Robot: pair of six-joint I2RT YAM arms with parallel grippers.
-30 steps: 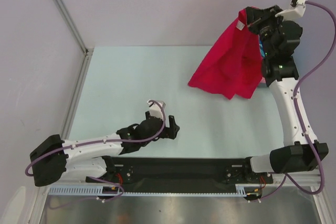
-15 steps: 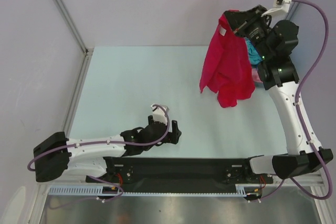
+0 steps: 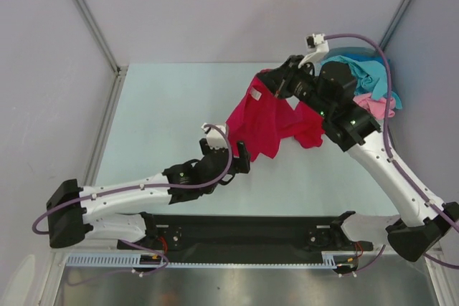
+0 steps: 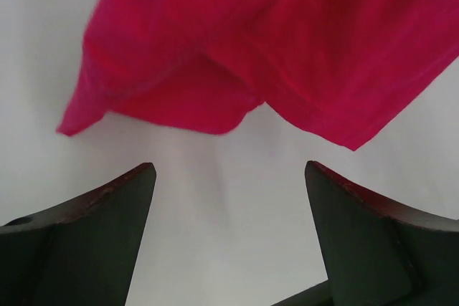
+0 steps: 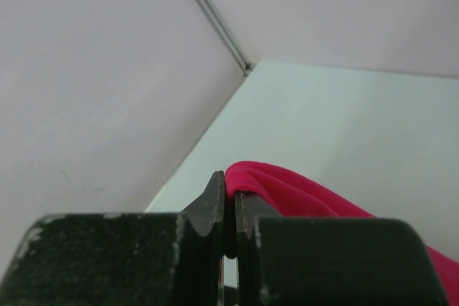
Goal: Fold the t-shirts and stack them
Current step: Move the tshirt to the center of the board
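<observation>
Right gripper (image 3: 277, 87) pressed shut, pinching a fold of the red shirt (image 3: 264, 123) — it hangs over mid-table, its long axis slanting from far right to near left. Left gripper (image 4: 229, 170) spread wide just short of the hem — touching nothing.

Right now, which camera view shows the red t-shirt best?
The top external view: it shows nearly the whole red t-shirt held up by the right gripper. The left wrist view shows only its lower edge; the right wrist view only the pinched fold.
</observation>
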